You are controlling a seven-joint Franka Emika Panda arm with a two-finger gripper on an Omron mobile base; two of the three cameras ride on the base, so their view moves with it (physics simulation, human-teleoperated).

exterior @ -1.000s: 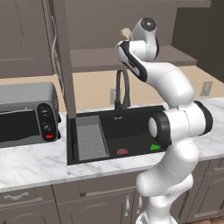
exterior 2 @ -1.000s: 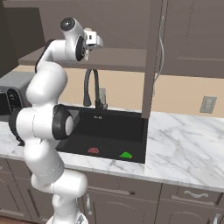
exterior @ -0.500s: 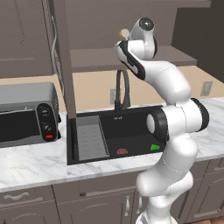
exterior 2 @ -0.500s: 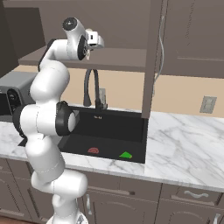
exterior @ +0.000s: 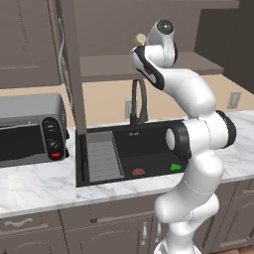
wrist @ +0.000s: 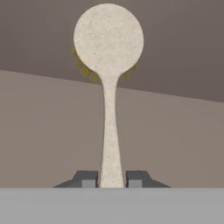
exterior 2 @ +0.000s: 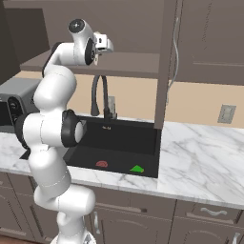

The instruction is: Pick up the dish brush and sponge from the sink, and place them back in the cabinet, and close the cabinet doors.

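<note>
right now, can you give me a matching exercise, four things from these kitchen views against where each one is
Things:
1. dish brush
2. sponge
3. faucet
4. toaster oven

Places:
A. on the marble counter, left of the sink
B. on the sink floor, beside the red drain
C. handle clamped in the hand, up by the cabinet shelf
D. standing at the sink's back edge

Pairs: 1-C, 2-B, 3-D, 4-A

Speckled matt dish brush (wrist: 108, 41), glossy marble counter (exterior: 34, 186), dark wooden cabinet (exterior 2: 128, 64)
</note>
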